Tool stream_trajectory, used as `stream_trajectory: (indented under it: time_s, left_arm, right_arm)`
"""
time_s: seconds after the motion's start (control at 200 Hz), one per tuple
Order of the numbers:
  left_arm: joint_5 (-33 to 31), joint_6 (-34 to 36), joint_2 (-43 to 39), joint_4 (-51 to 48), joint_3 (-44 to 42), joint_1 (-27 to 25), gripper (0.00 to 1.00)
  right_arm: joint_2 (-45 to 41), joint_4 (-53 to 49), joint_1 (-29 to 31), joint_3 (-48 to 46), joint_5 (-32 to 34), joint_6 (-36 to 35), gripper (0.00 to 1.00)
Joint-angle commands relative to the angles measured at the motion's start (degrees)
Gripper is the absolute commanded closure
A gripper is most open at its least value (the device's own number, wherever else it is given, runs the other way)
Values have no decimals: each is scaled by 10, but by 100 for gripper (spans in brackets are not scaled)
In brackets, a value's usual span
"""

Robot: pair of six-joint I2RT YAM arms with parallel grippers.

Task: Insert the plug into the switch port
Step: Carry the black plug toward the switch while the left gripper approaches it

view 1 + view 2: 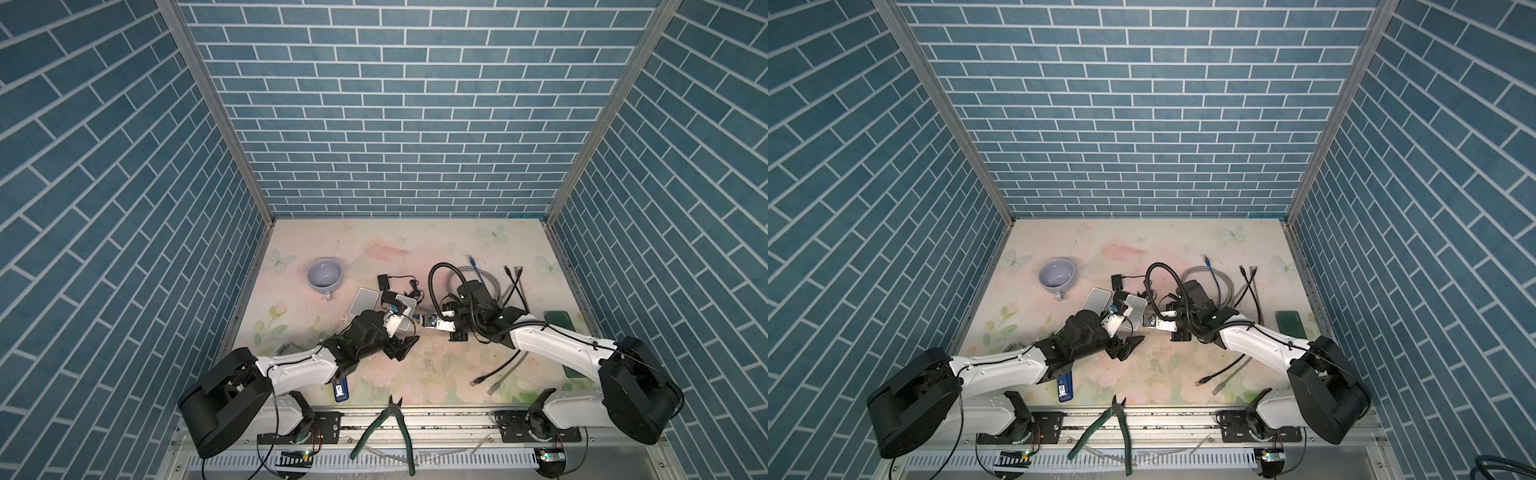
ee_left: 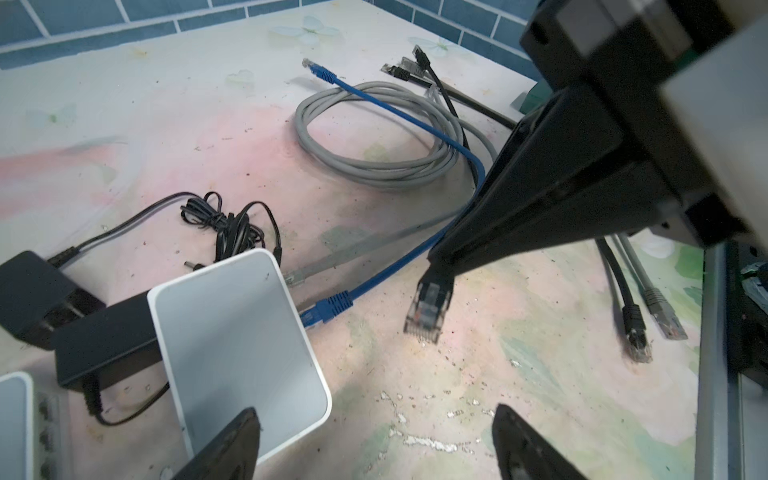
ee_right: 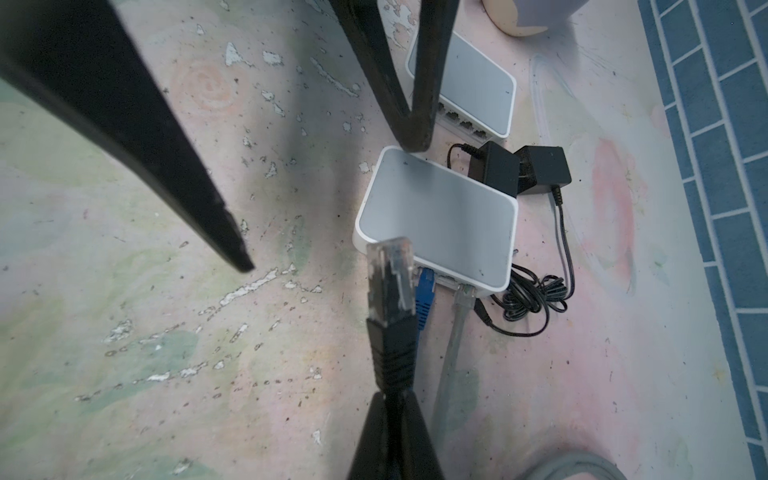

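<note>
Nearest, across the front rail (image 1: 436,417): pliers (image 1: 386,432), handles out past the edge. Just beyond, on the tabletop (image 1: 374,249): a blue stick (image 1: 340,388) partly under the left arm (image 1: 299,365), and two loose cable ends (image 1: 476,380) by the right arm (image 1: 552,336). Open floral surface between those, running inward.

Mid-tabletop: left claw (image 2: 374,411) spread wide, one fingertip (image 2: 232,444) over a corner of the switch (image 2: 237,332); touching or not, cannot tell. Right claw (image 3: 392,401) pressed together on the black boot of the plug (image 3: 390,282); plug off the tabletop, tip aimed between the open left fingers, close but in no port. Blue plug (image 3: 424,291) and grey plug (image 3: 463,291) already seated there; part of the port face hidden behind the held plug in the right wrist view.

Beyond: two black adapters (image 3: 523,170) just beside the switch, a tangled cord (image 3: 536,295), a second switch (image 3: 469,75) partly cut off by a left finger (image 3: 424,104). Farther: grey coil (image 2: 374,137) partly covered by the right arm in both top views, cup (image 1: 325,276), then bare surface to the back wall (image 1: 407,124). Green block (image 1: 561,326) at the right edge, partly hidden.
</note>
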Motion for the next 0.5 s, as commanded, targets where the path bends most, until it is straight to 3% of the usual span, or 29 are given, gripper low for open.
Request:
stream_trajectory:
  time_s: [0.0,0.195,0.375,0.495]
  left_arm:
    - [17,27,12,14,27,0,14]
    - [8,50,19,24,29,0,15]
    - [23,93,27,136,-15,0,19]
    - [38,110,36,132,-8,0,22]
  right_arm:
    - [-19,13,5,-17,-18,11,96]
    - [-27,9,6,-26,-21,0,96]
    - [-39,12,6,-38,-37,-8,96]
    - [-46,13,7,-43,-43,-12,96]
